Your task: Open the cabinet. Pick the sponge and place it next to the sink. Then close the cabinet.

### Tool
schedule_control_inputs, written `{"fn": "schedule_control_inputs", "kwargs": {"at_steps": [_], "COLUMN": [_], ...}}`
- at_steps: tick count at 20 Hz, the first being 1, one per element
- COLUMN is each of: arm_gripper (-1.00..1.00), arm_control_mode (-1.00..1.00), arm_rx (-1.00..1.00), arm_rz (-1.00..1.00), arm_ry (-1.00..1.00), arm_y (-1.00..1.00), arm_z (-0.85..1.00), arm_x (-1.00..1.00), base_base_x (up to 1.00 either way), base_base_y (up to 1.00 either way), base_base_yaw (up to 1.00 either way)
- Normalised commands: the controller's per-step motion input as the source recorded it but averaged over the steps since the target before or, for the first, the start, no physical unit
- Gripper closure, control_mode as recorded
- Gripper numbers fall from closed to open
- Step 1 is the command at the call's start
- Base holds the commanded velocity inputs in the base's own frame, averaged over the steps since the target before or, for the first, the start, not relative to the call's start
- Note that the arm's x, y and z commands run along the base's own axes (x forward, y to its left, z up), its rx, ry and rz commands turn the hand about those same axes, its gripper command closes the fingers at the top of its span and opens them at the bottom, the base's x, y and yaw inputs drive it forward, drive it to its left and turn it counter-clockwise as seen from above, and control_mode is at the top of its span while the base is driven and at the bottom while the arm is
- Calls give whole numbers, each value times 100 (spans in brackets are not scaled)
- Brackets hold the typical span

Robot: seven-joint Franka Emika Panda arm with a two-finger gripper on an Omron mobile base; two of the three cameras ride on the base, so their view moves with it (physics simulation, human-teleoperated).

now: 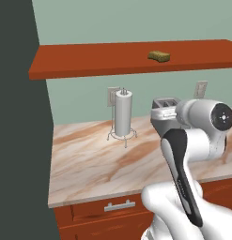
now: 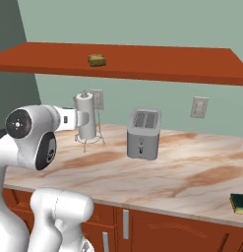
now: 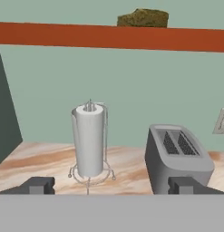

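Up top we've got the cabinet (image 1: 89, 60) stretching across the frame as a red-brown slab, with the marble counter (image 1: 89, 161) below. Then the paper towel roll, then the grey toaster. We see the gripper (image 3: 111, 185) spread wide, holding nothing. The sponge (image 1: 158, 56) sits on the cabinet, upper right. No readable writing.

The white arm's elbow hides most of the boxy grey metal toaster (image 1: 163, 106) in the left base view — and on the right, the small dark-green-and-yellow block (image 2: 239, 203) at the marble counter's (image 2: 192, 172) corner is cut by the edge.
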Motion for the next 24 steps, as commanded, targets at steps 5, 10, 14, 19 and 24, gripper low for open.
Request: {"fn": "schedule_control_inputs", "kwargs": {"at_steps": [5,10,14,19,24], "arm_gripper": [-100,-100,-100,-100,-100], "arm_control_mode": [-100,-100,-100,-100,-100], "arm_rx": [9,10,4,2,0], "arm_rz": [-1,-4,-7,-9,-7], "arm_ry": [1,5,3,3,0], "arm_y": [-8,-7,-2,0,0], "arm_z": [8,8,7,7,10], "arm_x": [2,6,8,4,2], "base_base_x": [0,0,0,0,0], "base_base_y": [0,0,0,0,0], "base_base_yaw": [0,0,0,0,0]}}
